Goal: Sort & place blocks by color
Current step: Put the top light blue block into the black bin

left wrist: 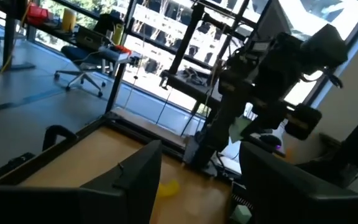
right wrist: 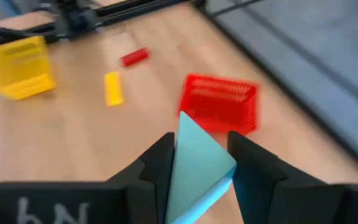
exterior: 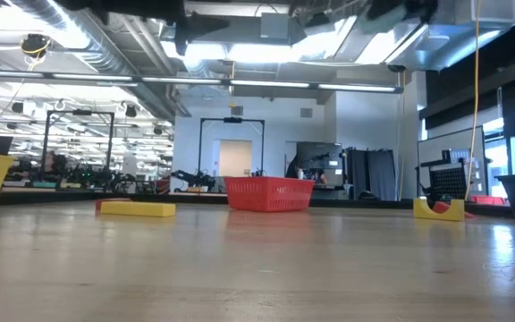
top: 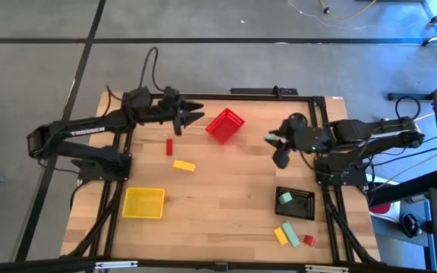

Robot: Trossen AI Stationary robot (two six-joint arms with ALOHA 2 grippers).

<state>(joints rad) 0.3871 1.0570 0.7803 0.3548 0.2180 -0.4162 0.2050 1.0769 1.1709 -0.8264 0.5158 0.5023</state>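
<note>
My right gripper (top: 272,139) hangs over the table's right half, between the red bin (top: 224,125) and the black bin (top: 295,203), shut on a pale mint wedge block (right wrist: 194,163). My left gripper (top: 194,114) is open in the air just left of the red bin and touches nothing. A red block (top: 169,146) and a yellow block (top: 183,164) lie flat on the table left of centre. One mint block (top: 285,199) sits inside the black bin. A yellow block (top: 281,235), a mint block (top: 290,233) and a red block (top: 308,240) lie together by the near edge. My right gripper pinches the mint wedge block between its two fingers (right wrist: 157,163), one on each flat side. The wedge's pointed end (right wrist: 185,124) sticks out past the fingertips. The block is lifted clear of the table.
The yellow bin (top: 143,203) stands near the table's near-left corner. Bare wood lies in the middle of the table between the bins. A black frame runs along the far and right edges. In the low view the red bin (exterior: 268,192) stands at the far side.
</note>
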